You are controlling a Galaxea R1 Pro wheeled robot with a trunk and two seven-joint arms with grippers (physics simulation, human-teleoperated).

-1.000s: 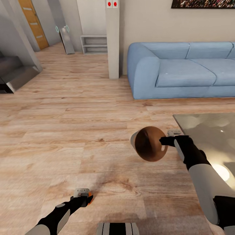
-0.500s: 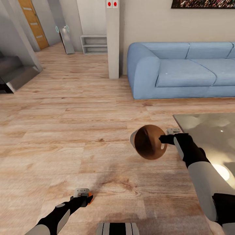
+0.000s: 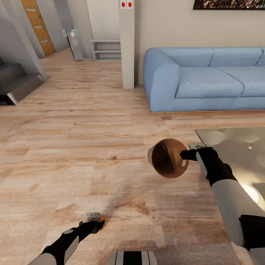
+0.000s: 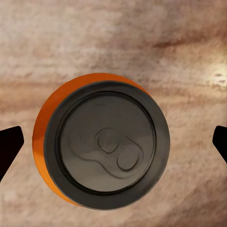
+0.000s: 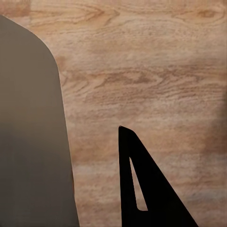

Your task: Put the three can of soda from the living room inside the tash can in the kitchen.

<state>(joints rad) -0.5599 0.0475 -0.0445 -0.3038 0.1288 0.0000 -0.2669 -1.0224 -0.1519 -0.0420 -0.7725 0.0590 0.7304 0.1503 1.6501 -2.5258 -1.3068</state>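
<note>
In the head view the right gripper (image 3: 183, 155) is holding the tash can (image 3: 168, 158) by its rim, off the wood floor (image 3: 73, 147), tipped on its side so the coppery-brown inside is facing the camera; the jaws are pinching the rim on the side nearest the glass counter (image 3: 235, 147), whose corner is lying just beside the right arm; in the right wrist view the bin's grey-beige wall (image 5: 28, 142) is lying close against one dark finger (image 5: 142, 189), with floorboards showing behind

The left gripper (image 3: 96, 222) is hanging low over the floor near the robot's base, well apart from the bin; the orange soda can (image 3: 101, 223) is sitting between its jaws, and only an orange sliver is showing past them in the head view; in the left wrist view the same can (image 4: 101, 142) is showing end-on, with its grey top and pull tab facing the camera and the two dark fingertips (image 4: 9, 146) standing at either side, so the jaws are open around it

Behind, the light-blue sofa (image 3: 206, 79) is standing against the pale wall, next to a white pillar (image 3: 127, 44); an orange door (image 3: 36, 24) is showing far off at the upper left
</note>
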